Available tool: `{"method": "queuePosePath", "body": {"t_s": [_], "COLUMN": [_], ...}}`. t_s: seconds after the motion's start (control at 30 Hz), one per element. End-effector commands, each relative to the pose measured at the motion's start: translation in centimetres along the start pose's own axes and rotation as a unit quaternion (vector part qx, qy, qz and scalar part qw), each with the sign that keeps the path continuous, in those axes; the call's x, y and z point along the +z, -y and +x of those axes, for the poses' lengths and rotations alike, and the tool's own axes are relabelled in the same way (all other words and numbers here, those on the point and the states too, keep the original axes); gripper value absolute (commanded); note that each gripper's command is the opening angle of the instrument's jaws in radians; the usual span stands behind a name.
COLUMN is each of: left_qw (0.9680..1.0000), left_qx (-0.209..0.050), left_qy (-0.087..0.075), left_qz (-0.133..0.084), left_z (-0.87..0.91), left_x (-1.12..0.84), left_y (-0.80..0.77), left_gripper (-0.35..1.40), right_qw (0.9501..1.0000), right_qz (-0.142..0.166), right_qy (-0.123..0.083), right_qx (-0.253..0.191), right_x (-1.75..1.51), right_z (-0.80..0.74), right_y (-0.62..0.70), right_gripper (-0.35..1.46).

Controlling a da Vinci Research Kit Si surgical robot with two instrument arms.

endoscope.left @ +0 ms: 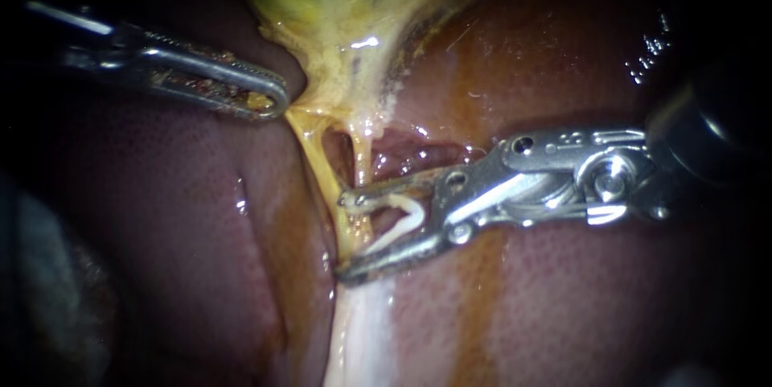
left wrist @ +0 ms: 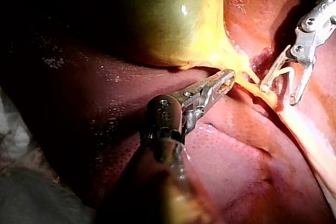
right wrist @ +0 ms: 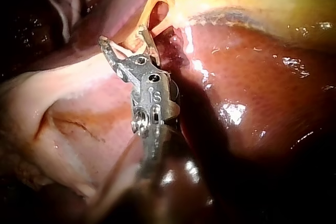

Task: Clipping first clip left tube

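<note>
Two thin yellow tubes run down from the gallbladder (endoscope.left: 338, 1): the left tube (endoscope.left: 320, 163) and the right tube (endoscope.left: 362, 158). My right instrument (endoscope.left: 344, 236) comes in from the right with its jaws open and a white clip (endoscope.left: 402, 216) lying open between them. The jaw tips are at the lower part of the left tube, one above the other. My left instrument (endoscope.left: 277, 101) reaches in from the upper left, jaws shut on yellow tissue at the gallbladder's neck. The left wrist view shows that hold (left wrist: 228, 77), with my right instrument (left wrist: 278, 94) just beyond it.
Dark red liver (endoscope.left: 185, 218) lies on both sides of the tubes. A pale white band of tissue (endoscope.left: 362, 331) runs down below the right instrument's jaws. The green-yellow gallbladder (left wrist: 168, 19) bulges beyond my left instrument.
</note>
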State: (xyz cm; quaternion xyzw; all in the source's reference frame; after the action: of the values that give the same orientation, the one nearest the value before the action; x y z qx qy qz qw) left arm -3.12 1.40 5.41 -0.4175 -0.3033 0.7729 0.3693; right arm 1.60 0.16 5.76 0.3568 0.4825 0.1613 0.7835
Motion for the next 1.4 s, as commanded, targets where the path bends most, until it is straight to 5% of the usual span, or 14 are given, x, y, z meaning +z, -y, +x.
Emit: {"method": "queuePosePath", "body": {"t_s": [0.03,0.5,1.4], "left_qw": [1.0,1.0,1.0], "left_qx": [0.0,0.0,0.0], "left_qy": [0.0,0.0,0.0], "left_qz": [0.0,0.0,0.0], "left_z": [0.0,0.0,0.01], "left_x": [0.0,0.0,0.0], "left_y": [0.0,-0.01,-0.03], "left_gripper": [-0.35,-0.35,-0.35], "right_qw": [1.0,0.9997,0.9989], "right_qz": [0.0,-0.002,-0.027], "right_qy": [0.0,-0.011,-0.026], "right_qx": [0.003,0.021,0.029], "right_x": [0.0,0.21,0.23], "right_z": [-0.01,-0.31,-0.37], "right_y": [-0.01,-0.21,-0.44], "right_gripper": [0.49,0.49,0.5]}}
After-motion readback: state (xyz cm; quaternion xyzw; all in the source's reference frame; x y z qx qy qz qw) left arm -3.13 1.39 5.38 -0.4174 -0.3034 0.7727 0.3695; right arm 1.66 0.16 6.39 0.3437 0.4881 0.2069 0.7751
